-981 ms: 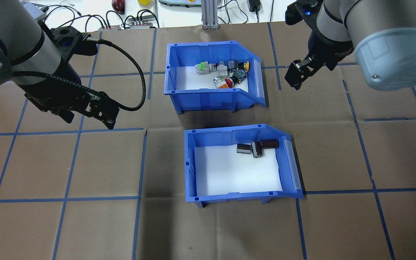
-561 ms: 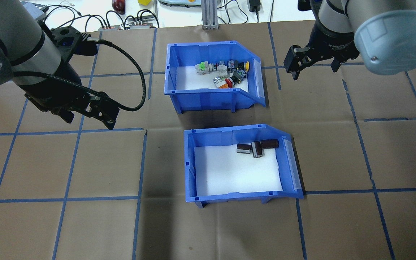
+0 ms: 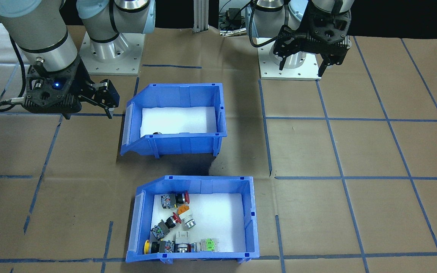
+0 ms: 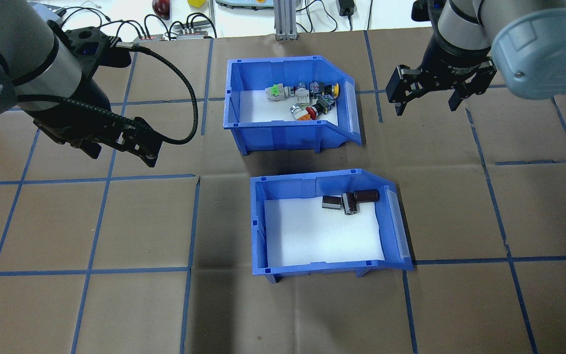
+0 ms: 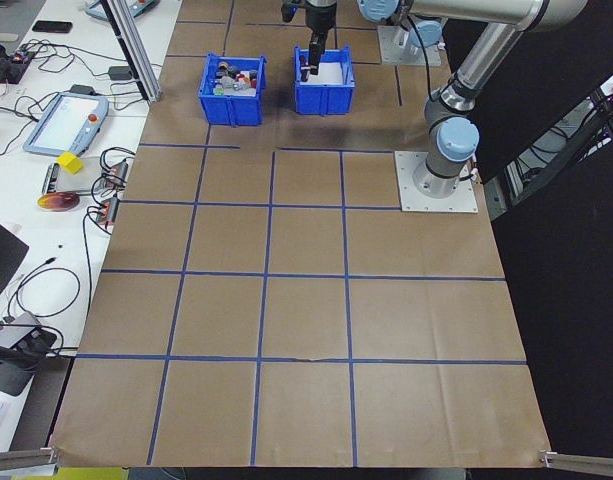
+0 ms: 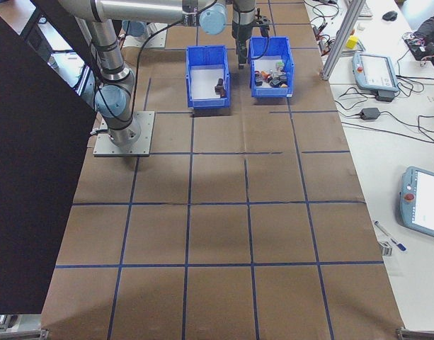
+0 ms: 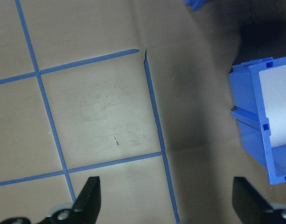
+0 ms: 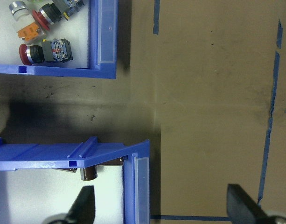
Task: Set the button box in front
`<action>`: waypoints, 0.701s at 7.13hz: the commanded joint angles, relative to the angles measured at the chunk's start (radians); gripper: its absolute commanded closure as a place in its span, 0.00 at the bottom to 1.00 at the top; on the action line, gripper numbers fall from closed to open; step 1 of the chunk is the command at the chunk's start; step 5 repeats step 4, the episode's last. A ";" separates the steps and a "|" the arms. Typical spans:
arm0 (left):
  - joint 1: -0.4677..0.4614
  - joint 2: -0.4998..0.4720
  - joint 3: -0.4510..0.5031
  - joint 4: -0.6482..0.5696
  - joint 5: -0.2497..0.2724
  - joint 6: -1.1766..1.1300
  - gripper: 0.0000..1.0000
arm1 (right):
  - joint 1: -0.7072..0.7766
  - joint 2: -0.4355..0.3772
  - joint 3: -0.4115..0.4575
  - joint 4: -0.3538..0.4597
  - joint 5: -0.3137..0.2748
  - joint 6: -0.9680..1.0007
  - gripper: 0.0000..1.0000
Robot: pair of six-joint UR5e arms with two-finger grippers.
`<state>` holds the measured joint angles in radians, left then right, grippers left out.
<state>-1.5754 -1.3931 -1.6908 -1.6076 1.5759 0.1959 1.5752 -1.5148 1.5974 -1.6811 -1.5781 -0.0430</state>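
1. The button box (image 4: pixel 288 132) sits on the brown paper table (image 4: pixel 116 221) on the side far from me, open front turned to my right. It is untouched.
2. Inside it I count about seven push-button switches (image 4: pixel 307 101) bunched toward the open end, with red, green, orange and yellow caps; some overlap, so the count is rough.
3. A second blue bin (image 4: pixel 312 268) stands nearer to me, apart from the first with a strip of bare paper between them. It holds three dark cylinders (image 4: pixel 351 200) lying together near its open front.
4. So there are two bins in all, both facing the same way.
5. My right gripper (image 4: pixel 425 101) hangs over bare paper just beyond the button box's open end, fingers spread wide and holding nothing.
6. My left gripper (image 4: pixel 121 150) hangs over the paper well to the other side of both bins, also spread wide and empty.
7. Blue tape lines (image 4: pixel 189 221) divide the paper into squares.
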 commanded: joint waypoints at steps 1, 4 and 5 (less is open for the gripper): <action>0.000 -0.001 0.000 0.006 0.001 0.002 0.00 | -0.001 -0.004 0.001 -0.003 0.000 -0.005 0.00; 0.000 -0.001 0.000 0.009 0.003 0.028 0.00 | -0.001 -0.007 0.001 -0.002 0.001 -0.003 0.00; 0.000 -0.001 0.000 0.009 0.003 0.028 0.00 | -0.001 -0.007 0.001 -0.002 0.001 -0.003 0.00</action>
